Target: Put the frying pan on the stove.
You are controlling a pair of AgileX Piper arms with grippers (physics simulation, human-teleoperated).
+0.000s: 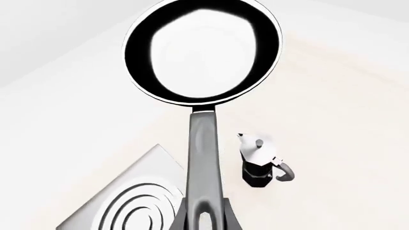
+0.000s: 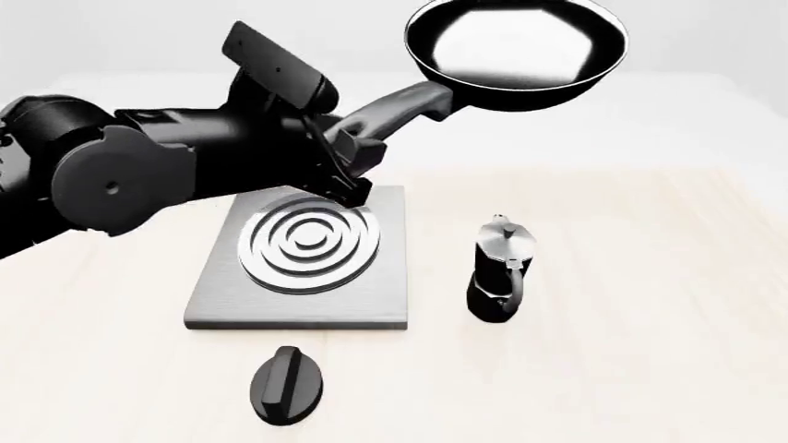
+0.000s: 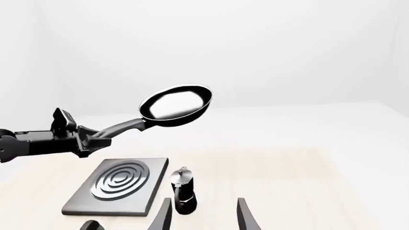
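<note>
The black frying pan [image 2: 518,51] hangs high in the air, tilted, beyond and to the right of the stove [image 2: 295,291]. Its grey handle [image 2: 394,106] slopes down to my left gripper [image 2: 356,153], which is shut on the handle's end above the stove's far edge. In the left wrist view the frying pan [image 1: 203,50] stretches away from my left gripper [image 1: 204,219], with the ringed stove [image 1: 128,203] below. My right gripper [image 3: 203,218] is open and empty, low over the near table, looking at the frying pan [image 3: 176,105] and the stove [image 3: 115,187].
A small black and silver moka pot [image 2: 499,272] stands upright just right of the stove. A black oval knob [image 2: 287,383] lies in front of the stove, near the table's front edge. The left arm [image 2: 111,175] spans the left side.
</note>
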